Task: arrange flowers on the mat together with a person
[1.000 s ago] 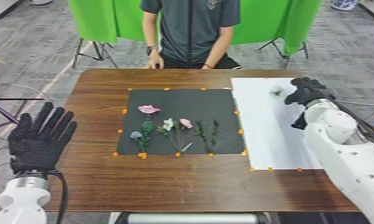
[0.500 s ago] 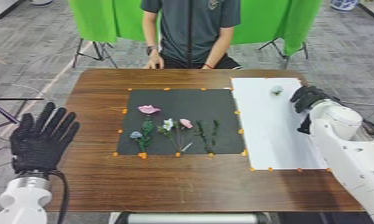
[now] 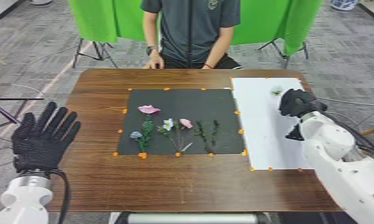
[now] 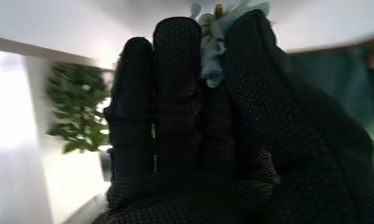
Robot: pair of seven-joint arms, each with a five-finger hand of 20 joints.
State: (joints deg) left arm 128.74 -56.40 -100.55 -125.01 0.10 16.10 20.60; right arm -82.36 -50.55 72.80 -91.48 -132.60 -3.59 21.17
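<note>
In the wrist view, the pale flower [image 4: 212, 52] is flanked by the right hand [image 3: 299, 104], any grip unclear; in the head view, the left hand [image 3: 41, 145] is spread open.

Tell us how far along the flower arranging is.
Looks done: a large pink flower, a small pink bud, a round blue flower, a white flower and slim green sprigs lie on the rectangular black mat. In progress: the black-gloved right hand is at a pale blue flower on the white sheet, any grip unclear. Remaining, probably: moving that flower onto the mat.
</note>
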